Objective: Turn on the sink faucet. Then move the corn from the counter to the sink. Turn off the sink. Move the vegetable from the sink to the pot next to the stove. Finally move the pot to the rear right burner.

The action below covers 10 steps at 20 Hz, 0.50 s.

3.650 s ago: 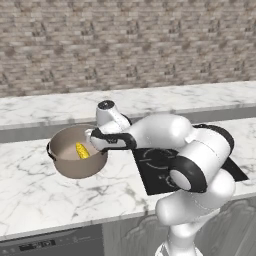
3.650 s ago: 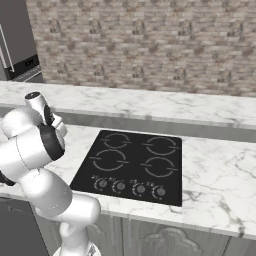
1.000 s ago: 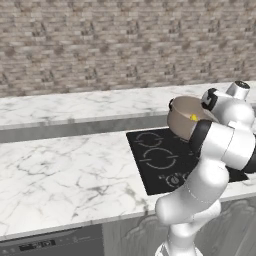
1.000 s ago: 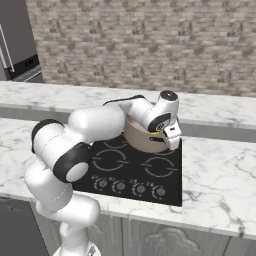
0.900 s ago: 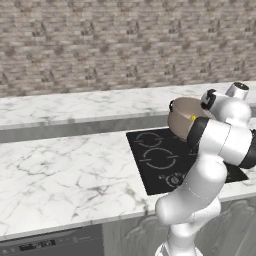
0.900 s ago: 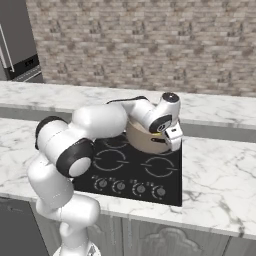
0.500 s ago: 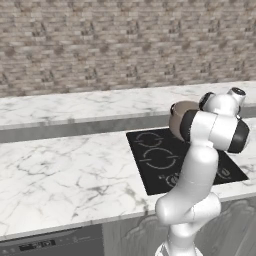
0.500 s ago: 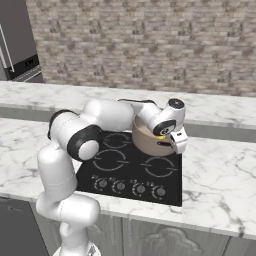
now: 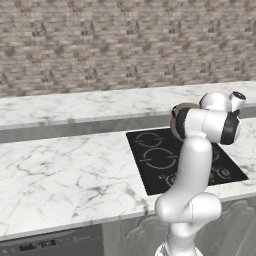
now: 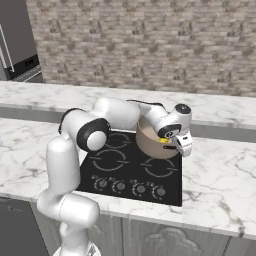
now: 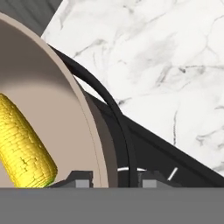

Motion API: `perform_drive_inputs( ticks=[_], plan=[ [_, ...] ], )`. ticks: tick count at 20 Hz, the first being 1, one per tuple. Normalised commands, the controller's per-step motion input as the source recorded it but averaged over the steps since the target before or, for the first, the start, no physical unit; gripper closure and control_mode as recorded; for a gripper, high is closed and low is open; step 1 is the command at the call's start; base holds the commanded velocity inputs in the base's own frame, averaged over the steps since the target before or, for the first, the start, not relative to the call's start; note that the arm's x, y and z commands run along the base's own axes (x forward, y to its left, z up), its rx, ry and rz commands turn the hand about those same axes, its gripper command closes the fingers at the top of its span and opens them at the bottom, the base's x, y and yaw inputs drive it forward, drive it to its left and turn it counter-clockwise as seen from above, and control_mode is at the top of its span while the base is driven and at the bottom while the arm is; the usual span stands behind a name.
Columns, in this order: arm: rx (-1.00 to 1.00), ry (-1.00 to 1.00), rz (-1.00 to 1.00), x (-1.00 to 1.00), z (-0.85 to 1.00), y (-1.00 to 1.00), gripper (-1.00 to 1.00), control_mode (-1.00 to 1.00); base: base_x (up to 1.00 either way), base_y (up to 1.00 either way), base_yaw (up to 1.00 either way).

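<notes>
The beige-grey pot [image 10: 150,141] is at the rear right part of the black stove [image 10: 116,167], and I cannot tell whether it rests on the glass. My gripper [image 10: 178,145] is shut on the pot's right rim beside the dark handle. In the hand view my gripper [image 11: 116,180] straddles the pot wall [image 11: 89,127] and the dark handle [image 11: 114,114]. The yellow corn [image 11: 24,140] lies inside the pot and shows as a yellow spot, the corn [image 10: 163,140], at the rim. In the left base view my arm hides most of the pot [image 9: 176,116].
White marble counter [image 10: 220,195] runs on both sides of the stove, with a raised back ledge [image 10: 220,112] under the brick wall. Knobs [image 10: 131,187] line the stove's front edge. The stove [image 9: 155,159] has bare counter [image 9: 60,175] to its left. A dark fridge [image 10: 17,40] stands far left.
The pot with the corn has been carried from the counter left of the stove to the rear right of the cooktop. Over the last second it shifted slightly right and down.
</notes>
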Motion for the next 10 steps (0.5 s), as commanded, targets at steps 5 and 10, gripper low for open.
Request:
perform_drive_inputs(
  ticks=[5,10],
  plan=[
    [0.0,0.03,0.0,0.29,-0.13,-0.04,1.0,-1.0,0.0,0.0,0.0],
    [0.0,0.01,0.0,0.0,-0.07,-0.02,1.0,-1.0,0.0,0.0,0.0]
  ],
)
